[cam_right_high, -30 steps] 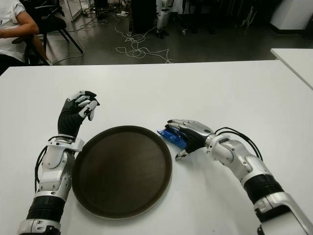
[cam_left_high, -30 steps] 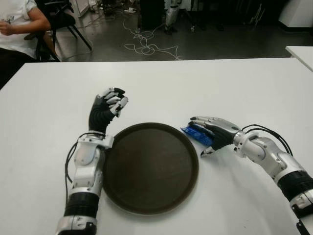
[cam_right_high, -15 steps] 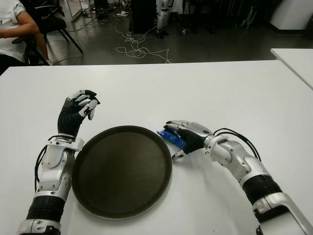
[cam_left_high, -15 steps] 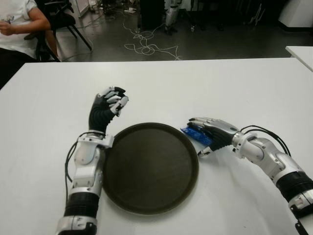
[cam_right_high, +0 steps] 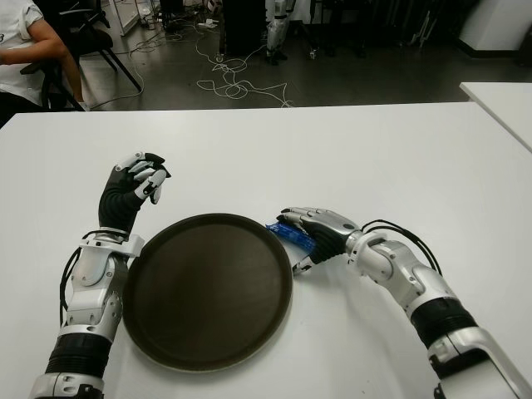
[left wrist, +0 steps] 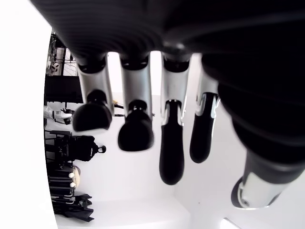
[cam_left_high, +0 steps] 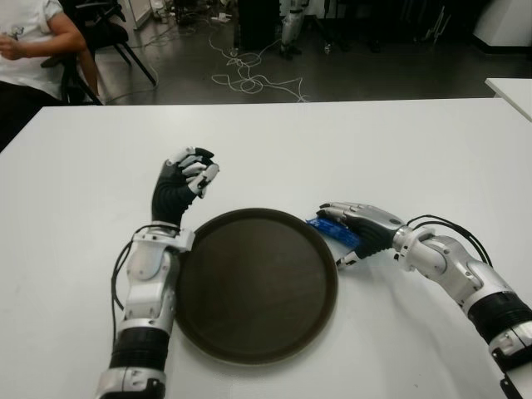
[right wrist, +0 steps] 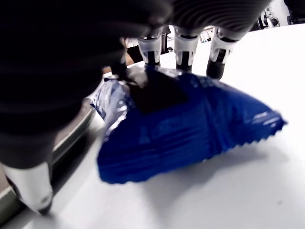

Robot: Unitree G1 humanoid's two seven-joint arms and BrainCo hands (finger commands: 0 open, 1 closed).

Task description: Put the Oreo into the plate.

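While the dark round plate (cam_left_high: pixel 256 285) sits empty in the middle of the white bench (cam_left_high: pixel 349 150), the blue Oreo pack (cam_left_high: pixel 332 232) is lying on the bench just off the plate's right rim, pretty much touching it. The right robot hand (cam_left_high: pixel 357 231) is laid over the top of the pack, fingers (right wrist: pixel 185 45) stretched out across the wrapper and thumb down on the near side. From the right wrist view the pack looks like it's flat on the bench, and I honestly can't tell whether the fingers have actually closed on it or are just resting on top.

Over on the other side, the left robot hand (cam_left_high: pixel 187 179) is held upright just beyond the plate's left rim, fingers (left wrist: pixel 135 129) curled in and holding nothing. Its forearm runs along the plate's left edge.

Off past the far left corner of the bench there's a person (cam_left_high: pixel 33 37) sitting in a white top, and some cables (cam_left_high: pixel 249 79) are strewn on the floor behind.
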